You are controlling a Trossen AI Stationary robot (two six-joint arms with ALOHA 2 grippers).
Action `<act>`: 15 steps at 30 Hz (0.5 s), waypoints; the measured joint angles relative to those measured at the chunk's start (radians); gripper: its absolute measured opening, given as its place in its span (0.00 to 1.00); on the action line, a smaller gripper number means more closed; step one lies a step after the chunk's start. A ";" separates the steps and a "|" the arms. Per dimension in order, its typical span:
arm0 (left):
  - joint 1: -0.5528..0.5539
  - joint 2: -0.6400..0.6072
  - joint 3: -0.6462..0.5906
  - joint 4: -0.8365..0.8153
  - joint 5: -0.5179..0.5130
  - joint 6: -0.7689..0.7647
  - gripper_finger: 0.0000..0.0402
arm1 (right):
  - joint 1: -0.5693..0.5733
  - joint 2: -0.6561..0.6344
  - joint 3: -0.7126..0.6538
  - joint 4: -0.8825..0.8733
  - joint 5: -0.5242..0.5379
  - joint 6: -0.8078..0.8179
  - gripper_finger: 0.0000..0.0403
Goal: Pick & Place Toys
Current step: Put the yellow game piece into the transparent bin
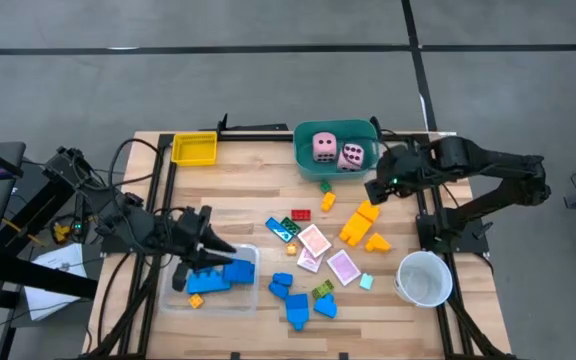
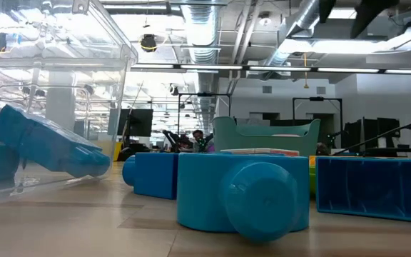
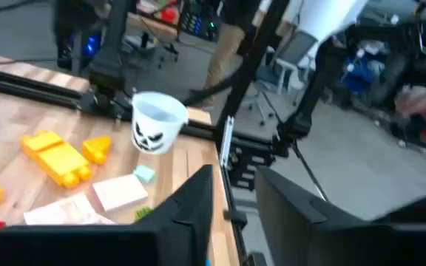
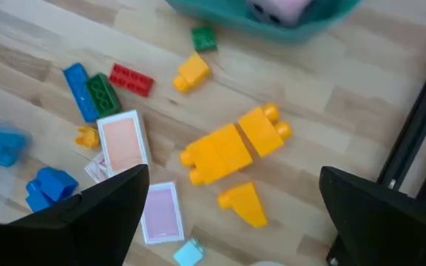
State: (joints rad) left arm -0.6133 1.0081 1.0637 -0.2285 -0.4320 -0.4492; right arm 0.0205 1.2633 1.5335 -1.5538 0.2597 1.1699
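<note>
My left gripper (image 1: pixel 218 245) (image 3: pixel 235 199) hangs open over the clear tray (image 1: pixel 173 298), nothing between its fingers. Blue blocks (image 1: pixel 218 275) (image 2: pixel 48 150) and a small orange one (image 1: pixel 195 300) lie in that tray. My right gripper (image 1: pixel 376 188) (image 4: pixel 235 214) stands wide open above the yellow blocks (image 1: pixel 360 222) (image 4: pixel 231 151), beside the teal tub (image 1: pixel 308 170). Two pink dice (image 1: pixel 325 147) sit in the tub. Loose on the table lie pink cards (image 1: pixel 313 242), more blue blocks (image 1: pixel 293 300), a red block (image 1: pixel 300 214) and a green one (image 1: pixel 290 226).
A yellow tray (image 1: pixel 194 148) stands at the far left corner. A white cup (image 1: pixel 423 278) (image 3: pixel 156 122) stands near the right front. Black frame rails run along the table's left, right and far edges. In the low view, blue blocks (image 2: pixel 241 196) fill the foreground.
</note>
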 joint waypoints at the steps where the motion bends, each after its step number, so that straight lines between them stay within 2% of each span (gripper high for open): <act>1: 0.007 -0.003 0.000 0.006 -0.003 -0.001 0.30 | 0.018 0.000 -0.012 -0.002 -0.001 0.024 0.96; 8: 0.058 -0.023 0.000 0.039 -0.004 0.000 0.58 | 0.120 0.000 -0.147 0.050 -0.076 0.113 0.96; 15: 0.107 -0.024 0.000 0.076 -0.004 0.000 0.81 | 0.163 0.000 -0.376 0.237 -0.162 0.038 0.96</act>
State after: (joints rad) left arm -0.5065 0.9844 1.0641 -0.1529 -0.4359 -0.4492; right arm 0.1831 1.2633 1.1572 -1.3167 0.0980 1.2074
